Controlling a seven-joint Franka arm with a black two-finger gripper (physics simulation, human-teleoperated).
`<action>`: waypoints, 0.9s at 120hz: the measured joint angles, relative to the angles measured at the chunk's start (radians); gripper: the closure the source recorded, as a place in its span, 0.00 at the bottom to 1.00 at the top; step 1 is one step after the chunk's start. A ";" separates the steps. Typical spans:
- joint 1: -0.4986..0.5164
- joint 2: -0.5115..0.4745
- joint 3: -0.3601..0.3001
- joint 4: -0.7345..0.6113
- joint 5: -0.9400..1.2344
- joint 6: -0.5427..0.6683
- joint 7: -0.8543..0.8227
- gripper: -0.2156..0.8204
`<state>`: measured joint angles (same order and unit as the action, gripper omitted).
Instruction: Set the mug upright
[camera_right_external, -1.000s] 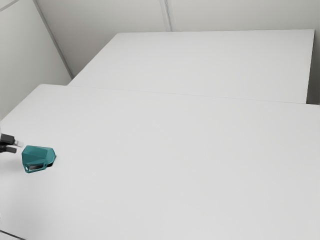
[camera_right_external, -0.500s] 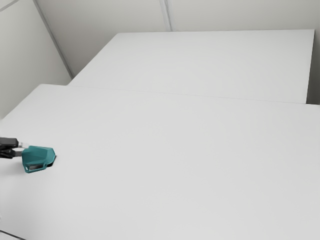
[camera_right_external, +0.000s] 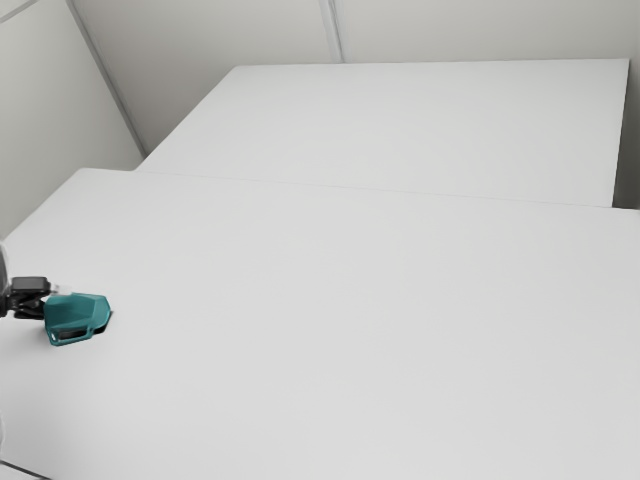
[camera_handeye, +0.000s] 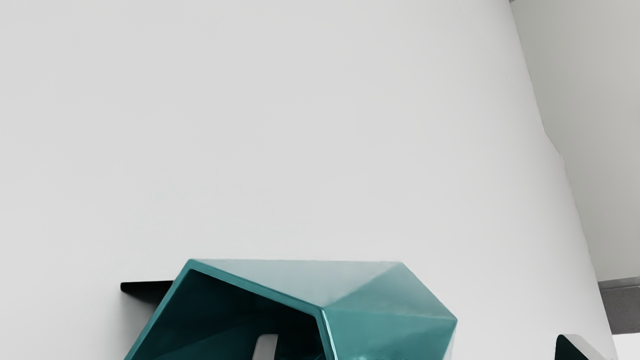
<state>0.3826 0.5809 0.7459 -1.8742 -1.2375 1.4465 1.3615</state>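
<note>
Exterior view: teal mug (camera_right_external: 82, 309) is lying on its side on the white table (camera_right_external: 300, 350), the gripper (camera_right_external: 52, 300) reaching toward its mouth. Pale wall (camera_right_external: 200, 90) is rising beyond. Wrist view: fingers (camera_handeye: 266, 348) are standing apart, one showing against the dark opening, mug's side wall intervening.

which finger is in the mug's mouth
The finger nearer the exterior camera, against the mug's dark inside; the other finger is outside, on its far side.
</note>
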 joint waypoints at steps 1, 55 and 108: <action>0.000 0.001 -0.001 0.000 -0.001 -0.001 0.000 0.21; -0.021 -0.017 -0.043 -0.051 -0.015 -0.011 0.003 0.21; -0.036 -0.077 -0.043 -0.122 0.003 0.000 0.006 0.21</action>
<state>0.3467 0.5041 0.7024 -1.9965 -1.2340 1.4462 1.3680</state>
